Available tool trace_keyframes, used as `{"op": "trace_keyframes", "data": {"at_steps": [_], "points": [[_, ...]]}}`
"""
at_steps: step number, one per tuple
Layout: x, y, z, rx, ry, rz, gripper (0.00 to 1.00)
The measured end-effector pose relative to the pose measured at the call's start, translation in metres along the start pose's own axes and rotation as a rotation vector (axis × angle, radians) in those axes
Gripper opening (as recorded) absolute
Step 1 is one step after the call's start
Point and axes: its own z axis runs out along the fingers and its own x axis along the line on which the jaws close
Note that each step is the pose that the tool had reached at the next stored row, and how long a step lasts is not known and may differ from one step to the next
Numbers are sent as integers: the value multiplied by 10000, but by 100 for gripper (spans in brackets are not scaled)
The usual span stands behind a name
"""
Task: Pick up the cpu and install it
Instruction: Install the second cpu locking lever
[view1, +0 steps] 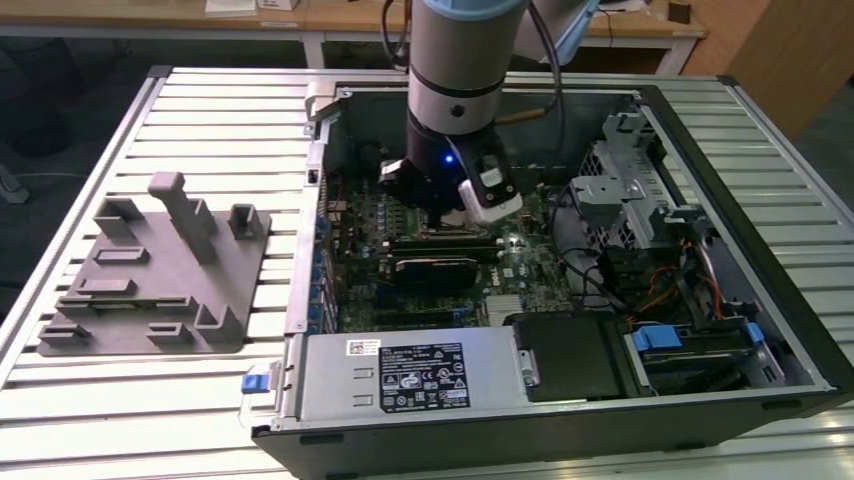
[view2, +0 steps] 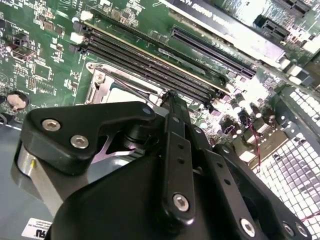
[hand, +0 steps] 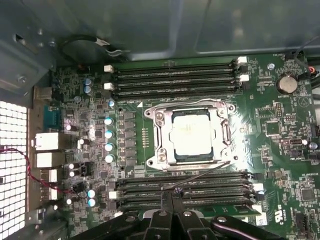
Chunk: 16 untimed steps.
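The cpu (hand: 192, 134), a pale silver square, lies flat inside the metal-framed socket (hand: 159, 135) on the green motherboard (hand: 280, 165). The socket's thin wire lever (hand: 200, 175) slants across the memory slots beside it. My gripper (hand: 170, 196) hovers over those slots, a short way off the socket's edge, fingers pressed together with nothing between them. In the second wrist view the black fingers (view2: 172, 115) taper to one tip beside the socket frame (view2: 99, 85). In the exterior view the arm (view1: 454, 100) reaches down into the open computer case (view1: 787, 330), its wrist covering the socket.
A grey plastic fixture (view1: 154, 270) with upright posts rests on the slatted table at the exterior view's left. Inside the case, memory slots (hand: 175, 75) flank the socket, a power supply (view1: 400, 375) lies at the front, and drive cages (view1: 627, 190) with cables stand at the right.
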Motion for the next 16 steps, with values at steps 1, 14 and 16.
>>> {"op": "trace_keyframes", "data": {"at_steps": [1, 14, 16], "points": [[-11, 5, 3, 0, 8, -5, 11], [-98, 28, 108, 18, 135, -750, 11], [-96, 26, 132, -5, 158, -947, 11]]}}
